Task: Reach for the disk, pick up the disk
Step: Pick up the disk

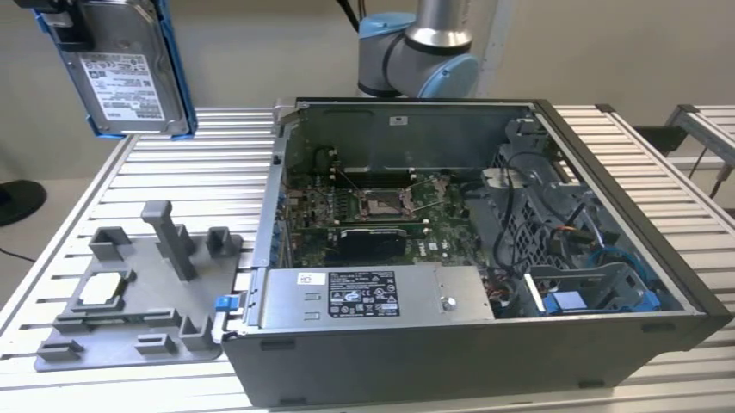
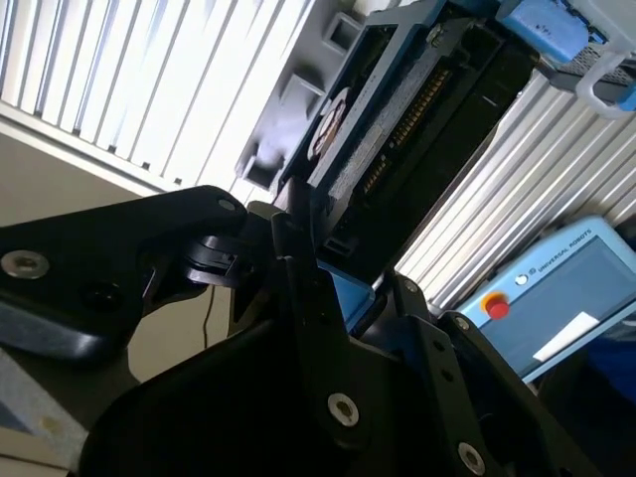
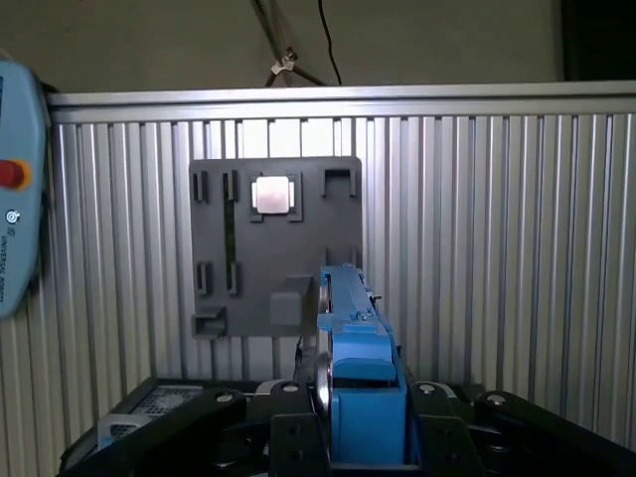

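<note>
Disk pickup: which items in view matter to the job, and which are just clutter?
In the job:
disk, held aloft
end effector, clamped on the disk

Lying about:
open computer case
grey fixture tray
square chip on that tray
teach pendant

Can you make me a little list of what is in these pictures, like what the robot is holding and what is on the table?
robot holds: the disk, clamped in the gripper
where the disk is: up in the air, off the table, standing on edge
under it: grey fixture tray on the slatted metal table
on the tray: small square chip
next to the tray: open computer case, on the exterior view's right
job so far: disk picked up
</note>
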Controlling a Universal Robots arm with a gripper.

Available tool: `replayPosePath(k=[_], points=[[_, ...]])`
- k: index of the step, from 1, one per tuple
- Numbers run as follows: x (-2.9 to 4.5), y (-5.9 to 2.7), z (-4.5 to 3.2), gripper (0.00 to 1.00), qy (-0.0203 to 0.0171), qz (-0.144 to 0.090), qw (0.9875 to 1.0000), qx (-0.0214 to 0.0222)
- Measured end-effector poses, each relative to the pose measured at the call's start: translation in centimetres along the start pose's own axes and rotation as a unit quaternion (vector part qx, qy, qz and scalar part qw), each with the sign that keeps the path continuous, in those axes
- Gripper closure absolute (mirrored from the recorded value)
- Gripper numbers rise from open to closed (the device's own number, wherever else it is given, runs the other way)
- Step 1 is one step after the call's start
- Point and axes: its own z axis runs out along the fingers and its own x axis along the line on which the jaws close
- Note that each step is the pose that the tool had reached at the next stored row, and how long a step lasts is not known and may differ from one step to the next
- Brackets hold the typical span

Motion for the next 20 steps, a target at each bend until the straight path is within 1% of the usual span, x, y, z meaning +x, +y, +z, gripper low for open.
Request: replayPosePath(k=[3, 5, 17, 20], points=[[-0.02, -0.74, 0.00, 1.00, 0.0000, 0.000, 1.0000, 0.0000], [-0.03, -1.03, 0.00, 1.00, 0.0000, 0.000, 1.0000, 0.0000], [-0.03, -1.07, 0.00, 1.00, 0.0000, 0.000, 1.0000, 0.0000], [-0.03, -1.29, 0.00, 1.00, 0.0000, 0.000, 1.0000, 0.0000]])
